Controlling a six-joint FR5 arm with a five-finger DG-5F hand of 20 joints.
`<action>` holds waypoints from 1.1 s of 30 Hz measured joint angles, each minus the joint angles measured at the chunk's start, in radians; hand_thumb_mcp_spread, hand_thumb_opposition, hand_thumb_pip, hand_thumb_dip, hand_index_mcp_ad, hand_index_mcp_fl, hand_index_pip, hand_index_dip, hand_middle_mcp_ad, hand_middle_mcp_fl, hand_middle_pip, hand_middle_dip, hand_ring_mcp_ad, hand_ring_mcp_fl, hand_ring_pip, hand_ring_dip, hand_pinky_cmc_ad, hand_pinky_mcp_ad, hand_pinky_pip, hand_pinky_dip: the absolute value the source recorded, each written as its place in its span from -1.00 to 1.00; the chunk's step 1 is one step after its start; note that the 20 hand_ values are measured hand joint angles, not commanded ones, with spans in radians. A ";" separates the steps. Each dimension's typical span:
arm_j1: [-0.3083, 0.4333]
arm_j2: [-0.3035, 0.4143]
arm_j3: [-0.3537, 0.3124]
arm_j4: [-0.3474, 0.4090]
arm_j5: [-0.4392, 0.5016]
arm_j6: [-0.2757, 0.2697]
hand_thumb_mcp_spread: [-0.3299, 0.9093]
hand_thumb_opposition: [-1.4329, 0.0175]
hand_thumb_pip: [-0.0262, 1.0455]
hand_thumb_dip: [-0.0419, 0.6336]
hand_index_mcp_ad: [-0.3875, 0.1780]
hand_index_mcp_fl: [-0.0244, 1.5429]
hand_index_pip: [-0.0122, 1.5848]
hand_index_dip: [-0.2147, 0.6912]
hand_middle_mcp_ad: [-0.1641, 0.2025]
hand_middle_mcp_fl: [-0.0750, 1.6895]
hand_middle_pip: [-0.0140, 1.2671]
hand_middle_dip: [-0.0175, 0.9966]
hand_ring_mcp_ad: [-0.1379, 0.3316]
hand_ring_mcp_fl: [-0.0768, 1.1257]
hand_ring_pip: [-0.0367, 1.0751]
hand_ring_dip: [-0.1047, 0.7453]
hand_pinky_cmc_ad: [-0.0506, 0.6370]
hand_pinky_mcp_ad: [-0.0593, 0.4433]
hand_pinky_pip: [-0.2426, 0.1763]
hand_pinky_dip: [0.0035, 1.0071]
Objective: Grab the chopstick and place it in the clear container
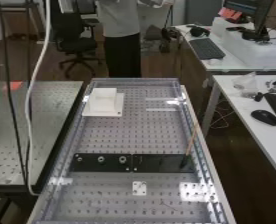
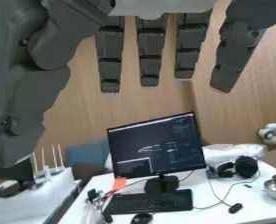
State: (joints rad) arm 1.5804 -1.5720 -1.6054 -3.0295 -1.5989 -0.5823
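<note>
A robot hand, empty with its fingers straight and apart, faces a desk monitor. Well apart from the hand, a chopstick stands slightly tilted at one end of a black plate. The grab appears yet to begin; the next move calls for bringing the open hand to the chopstick's exposed shaft.
</note>
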 joint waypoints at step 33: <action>-0.190 -0.395 -0.089 0.403 0.146 0.728 0.10 -0.12 0.12 -0.06 -0.15 -0.18 -0.94 0.53 0.29 -0.21 -0.81 0.21 0.28 -0.68 -0.73 -0.34 0.53 0.69 -0.10 -0.70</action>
State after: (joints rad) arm 1.3908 -1.9666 -1.6941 -2.6263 -1.4531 0.1459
